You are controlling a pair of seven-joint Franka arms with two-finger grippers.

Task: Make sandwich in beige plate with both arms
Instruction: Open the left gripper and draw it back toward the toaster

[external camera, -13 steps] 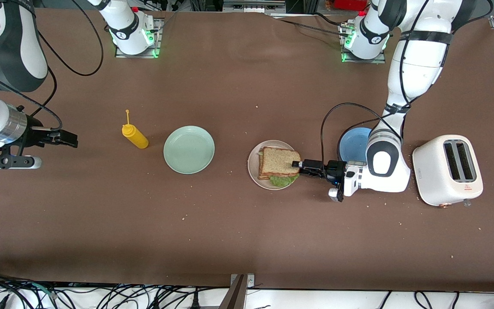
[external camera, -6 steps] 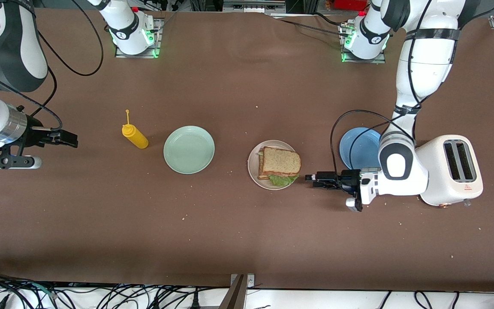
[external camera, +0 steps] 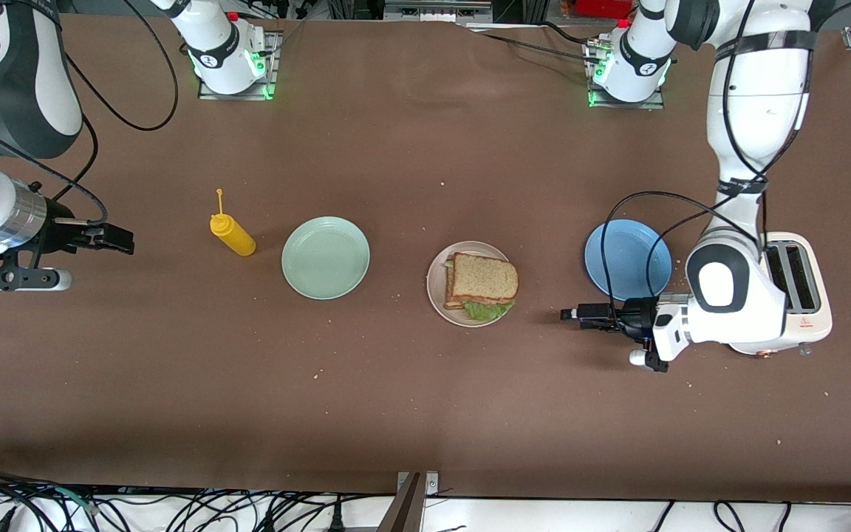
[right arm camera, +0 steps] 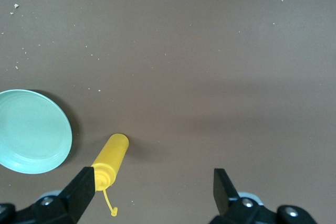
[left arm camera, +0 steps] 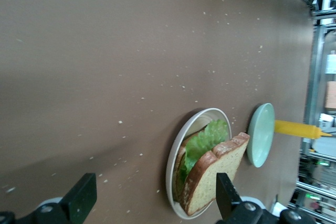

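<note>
The sandwich (external camera: 482,282), two brown toast slices with green lettuce between them, lies on the beige plate (external camera: 436,284) mid-table. It also shows in the left wrist view (left arm camera: 212,169) on the beige plate (left arm camera: 176,153). My left gripper (external camera: 572,313) is open and empty, low over the table between the plate and the toaster, apart from the sandwich. My right gripper (external camera: 122,241) is open and empty, waiting at the right arm's end of the table, beside the mustard bottle.
A mint-green plate (external camera: 326,258) and a yellow mustard bottle (external camera: 233,234) lie toward the right arm's end. A blue plate (external camera: 626,258) and a white toaster (external camera: 802,295) stand toward the left arm's end. Crumbs dot the brown tabletop.
My left gripper has drawn back from the beige plate toward the toaster. The blue plate is uncovered. The right arm has not moved.
</note>
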